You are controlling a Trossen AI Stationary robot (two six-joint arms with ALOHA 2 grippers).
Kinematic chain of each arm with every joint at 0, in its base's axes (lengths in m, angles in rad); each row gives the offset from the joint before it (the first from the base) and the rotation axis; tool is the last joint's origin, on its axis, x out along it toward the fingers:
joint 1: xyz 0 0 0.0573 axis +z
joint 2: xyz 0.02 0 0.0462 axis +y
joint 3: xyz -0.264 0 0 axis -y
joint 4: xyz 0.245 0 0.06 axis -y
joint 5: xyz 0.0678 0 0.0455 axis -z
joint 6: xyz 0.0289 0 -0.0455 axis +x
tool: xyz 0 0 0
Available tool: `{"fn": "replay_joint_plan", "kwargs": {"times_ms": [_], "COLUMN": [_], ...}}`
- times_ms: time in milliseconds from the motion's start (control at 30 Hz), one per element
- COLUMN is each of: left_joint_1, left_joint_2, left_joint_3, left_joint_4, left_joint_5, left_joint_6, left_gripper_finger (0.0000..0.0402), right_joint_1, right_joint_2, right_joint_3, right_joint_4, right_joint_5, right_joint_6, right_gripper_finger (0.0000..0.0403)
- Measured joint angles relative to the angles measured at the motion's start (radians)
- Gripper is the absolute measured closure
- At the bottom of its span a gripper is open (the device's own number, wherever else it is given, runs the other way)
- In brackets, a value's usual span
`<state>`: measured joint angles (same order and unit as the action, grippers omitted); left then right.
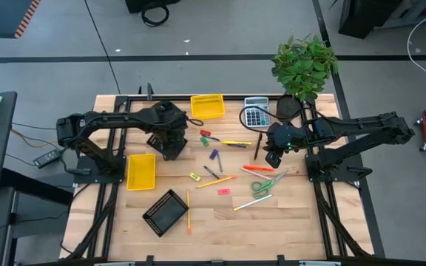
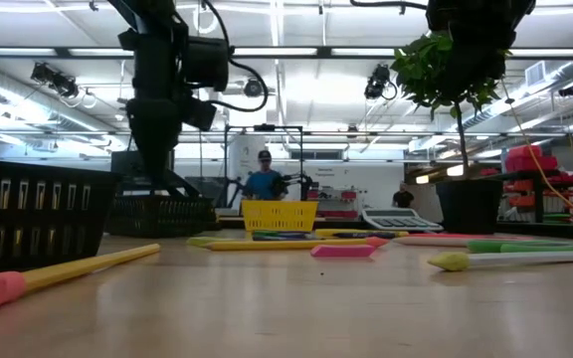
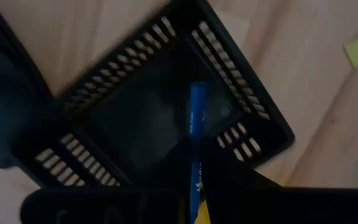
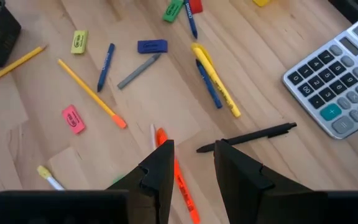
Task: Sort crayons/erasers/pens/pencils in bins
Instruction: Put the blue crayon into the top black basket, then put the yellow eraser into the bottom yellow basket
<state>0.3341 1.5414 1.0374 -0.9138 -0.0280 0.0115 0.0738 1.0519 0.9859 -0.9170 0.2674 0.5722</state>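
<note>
My left gripper (image 1: 170, 139) hovers over a black mesh bin (image 3: 241, 81) at the table's left middle. It is shut on a blue crayon (image 3: 196, 124) that points down into the bin. My right gripper (image 4: 194, 171) is open and empty, well above the table's right middle (image 1: 272, 157). An orange stick (image 4: 180, 180) lies under one of its fingers and a black pen (image 4: 247, 138) just beyond them. Pencils (image 4: 89, 90), erasers (image 4: 73, 118) and more blue sticks (image 4: 106, 65) lie loose on the wood. My left gripper holds the blue crayon by its near end (image 3: 195, 186), between its two fingers. The fingers come from above and point down, lying along the crayon. Its free end hangs over the bin's floor; whether it touches the floor I cannot tell. The dark fingers hide the place of contact.
Two yellow bins stand at the far middle (image 1: 207, 106) and the left (image 1: 140, 170), and a second black mesh bin (image 1: 165, 212) stands near the front. A grey calculator (image 1: 255, 113) and a potted plant (image 1: 304, 66) stand far right. Green-handled scissors (image 1: 268, 183) lie below my right gripper.
</note>
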Motion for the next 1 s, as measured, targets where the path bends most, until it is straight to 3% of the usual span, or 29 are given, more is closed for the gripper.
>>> {"fn": "replay_joint_plan", "kwargs": {"times_ms": [367,600,800,1000], "left_joint_1": [0.011,-0.01,-0.033,-0.062], "left_joint_2": [0.001,0.002,0.002,0.002], "left_joint_3": [0.0,0.034,0.117,0.248], "left_joint_4": [0.039,0.002,0.011,0.015], "left_joint_5": [0.001,0.006,0.005,0.0], "left_joint_6": [-0.054,-0.084,-0.048,-0.025], "left_gripper_finger": [0.0348,0.0292,0.0242,0.0226], "right_joint_1": [0.0,-0.014,-0.027,-0.011], "right_joint_2": [0.0,0.0,0.0,0.0], "right_joint_3": [0.0,0.0,0.0,0.0], "right_joint_4": [-0.001,-0.001,-0.001,-0.001], "right_joint_5": [0.073,0.099,0.097,0.101], "right_joint_6": [0.03,0.007,0.021,0.124], "right_gripper_finger": [0.0283,0.0283,0.0283,0.0283]}}
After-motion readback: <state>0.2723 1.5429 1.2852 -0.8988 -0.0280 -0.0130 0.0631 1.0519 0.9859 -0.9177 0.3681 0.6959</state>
